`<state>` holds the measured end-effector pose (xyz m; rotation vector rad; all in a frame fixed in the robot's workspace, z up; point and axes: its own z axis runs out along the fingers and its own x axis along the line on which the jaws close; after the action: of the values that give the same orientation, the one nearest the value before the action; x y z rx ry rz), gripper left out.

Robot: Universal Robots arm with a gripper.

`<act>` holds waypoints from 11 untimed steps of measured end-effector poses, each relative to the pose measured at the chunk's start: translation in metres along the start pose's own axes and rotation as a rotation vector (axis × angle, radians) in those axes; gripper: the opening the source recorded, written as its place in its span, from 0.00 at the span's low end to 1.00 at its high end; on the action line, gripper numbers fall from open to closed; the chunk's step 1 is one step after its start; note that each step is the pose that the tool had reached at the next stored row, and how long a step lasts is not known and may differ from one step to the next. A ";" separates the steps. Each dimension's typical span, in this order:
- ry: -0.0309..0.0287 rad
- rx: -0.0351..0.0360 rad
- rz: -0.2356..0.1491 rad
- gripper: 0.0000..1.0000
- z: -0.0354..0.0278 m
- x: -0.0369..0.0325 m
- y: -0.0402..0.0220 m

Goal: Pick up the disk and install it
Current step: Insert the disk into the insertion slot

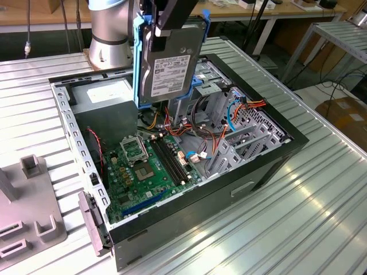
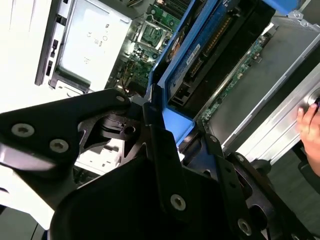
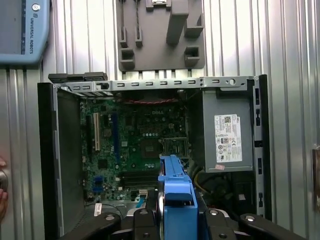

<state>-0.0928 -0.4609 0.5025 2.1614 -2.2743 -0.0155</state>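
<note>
The disk (image 1: pixel 169 63), a dark-grey drive with a white label and blue side rails, hangs upright over the open computer case (image 1: pixel 269 166). My gripper (image 1: pixel 166 23) is shut on its upper edge and holds it above the middle of the case, near the drive cage (image 1: pixel 213 86). In the second wrist view the disk's blue rail (image 2: pixel 186 55) runs between the black fingers (image 2: pixel 152 120). In the first wrist view the blue rail end (image 3: pixel 175 192) sits between the gripper's black links (image 3: pixel 176 220), over the motherboard (image 3: pixel 135 145).
A grey power supply (image 1: pixel 103 94) fills the case's back corner at the exterior view's left. Coloured cables (image 1: pixel 229 114) lie by the drive cage. A grey fixture plate (image 1: pixel 23 206) lies on the ribbed table. A person's hand (image 2: pixel 307 120) rests at the table's edge.
</note>
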 end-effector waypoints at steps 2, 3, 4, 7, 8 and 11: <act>0.0001 -0.0018 0.001 0.37 0.0002 0.0032 -0.0031; 0.0002 -0.0029 0.001 0.37 0.0003 0.0055 -0.0057; 0.0001 -0.0036 0.001 0.37 0.0006 0.0064 -0.0094; 0.0003 -0.0059 0.001 0.37 0.0006 0.0067 -0.0190; 0.0003 -0.0067 0.001 0.37 0.0006 0.0068 -0.0218; 0.0004 -0.0093 0.001 0.37 0.0005 0.0071 -0.0325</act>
<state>-0.0607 -0.4696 0.5016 2.1558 -2.2702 -0.0255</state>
